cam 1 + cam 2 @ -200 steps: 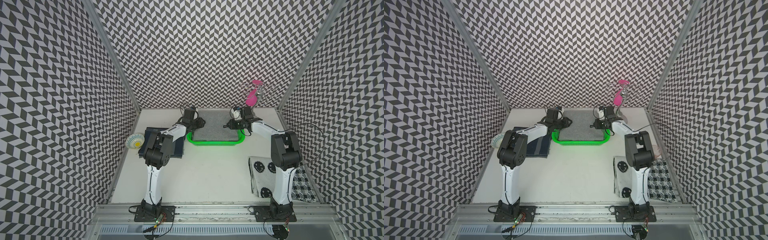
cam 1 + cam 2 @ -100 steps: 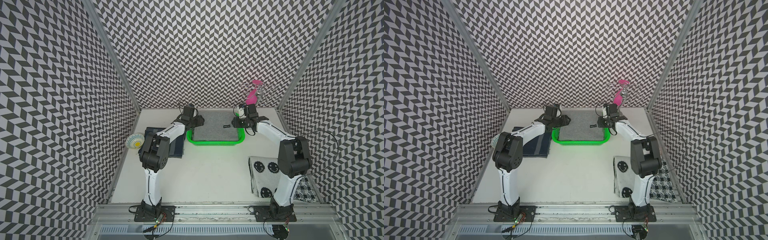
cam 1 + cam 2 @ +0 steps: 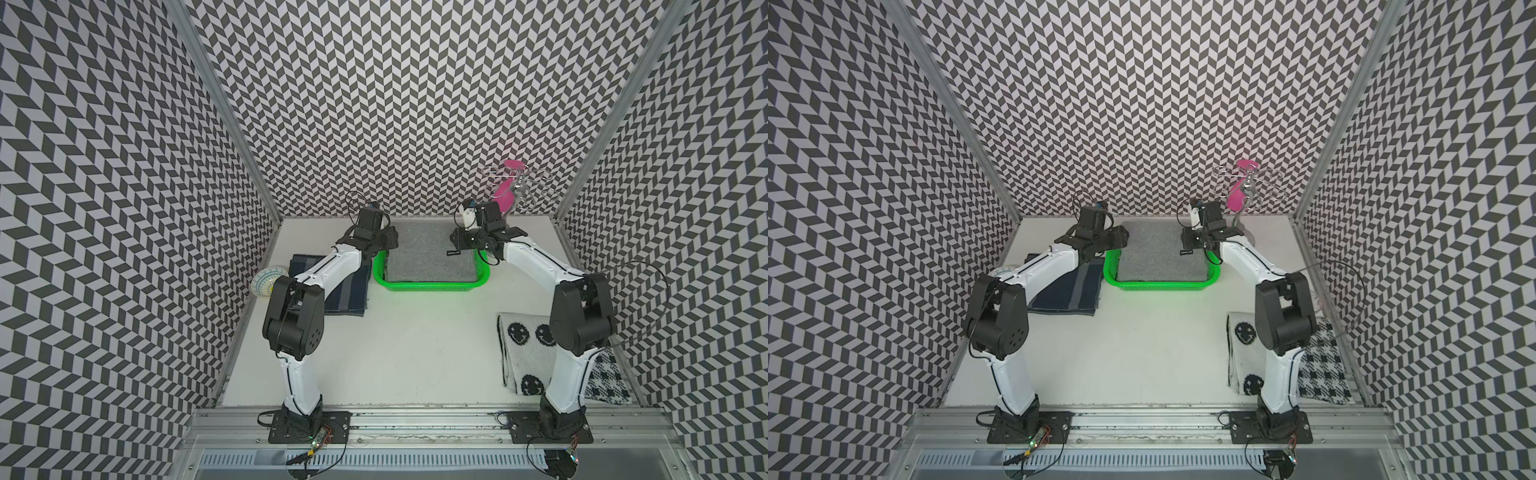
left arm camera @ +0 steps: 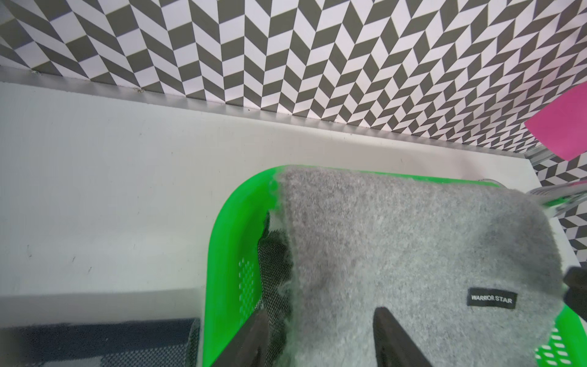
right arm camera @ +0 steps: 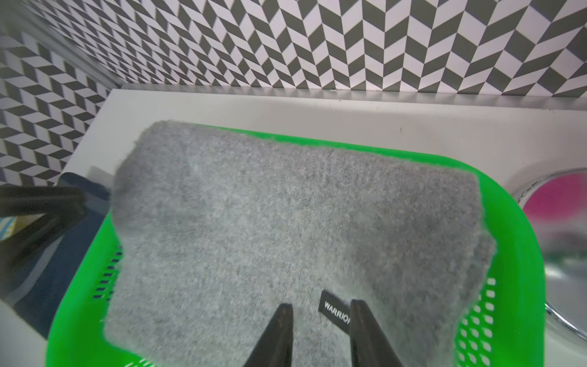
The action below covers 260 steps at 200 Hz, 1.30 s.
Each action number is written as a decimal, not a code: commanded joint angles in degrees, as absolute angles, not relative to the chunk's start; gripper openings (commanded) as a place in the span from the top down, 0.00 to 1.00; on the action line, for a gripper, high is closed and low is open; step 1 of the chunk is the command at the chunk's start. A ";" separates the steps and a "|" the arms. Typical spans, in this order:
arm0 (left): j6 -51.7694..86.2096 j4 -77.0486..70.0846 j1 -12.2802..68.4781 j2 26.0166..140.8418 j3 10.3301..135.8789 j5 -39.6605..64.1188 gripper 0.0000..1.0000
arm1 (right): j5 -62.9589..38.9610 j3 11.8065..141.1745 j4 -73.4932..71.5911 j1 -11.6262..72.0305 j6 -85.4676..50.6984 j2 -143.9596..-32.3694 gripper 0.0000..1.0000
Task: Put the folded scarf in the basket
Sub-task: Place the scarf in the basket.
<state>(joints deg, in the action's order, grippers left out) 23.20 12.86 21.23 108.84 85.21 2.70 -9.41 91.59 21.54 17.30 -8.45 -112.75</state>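
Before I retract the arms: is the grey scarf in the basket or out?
In. The folded grey scarf lies inside the green basket, filling it; one far corner rides over the rim.

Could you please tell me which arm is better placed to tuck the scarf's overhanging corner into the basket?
Left. The scarf laps over the basket rim at the far corner beside the left gripper; the right gripper hovers at the opposite side, by the label.
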 commanded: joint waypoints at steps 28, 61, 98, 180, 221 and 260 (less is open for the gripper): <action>24.82 8.30 23.28 106.80 80.39 6.31 0.44 | -6.42 90.18 20.68 15.64 -6.86 -118.91 0.68; 26.47 5.58 24.82 104.35 76.92 7.26 0.46 | -9.73 87.89 19.78 16.24 -6.63 -116.35 0.69; 28.06 2.10 28.28 98.14 70.98 8.87 0.46 | -11.26 82.31 21.30 17.93 -8.55 -104.37 0.65; 28.20 1.14 28.76 83.03 56.63 11.71 0.44 | -9.58 52.11 25.66 19.15 -19.70 -73.02 0.52; 27.56 0.28 28.14 77.54 50.87 13.17 0.40 | 2.98 43.11 28.51 24.64 -26.32 -64.47 0.49; 27.76 -1.29 27.48 76.71 48.62 17.39 0.40 | 12.96 42.03 35.76 25.53 -31.85 -64.12 0.36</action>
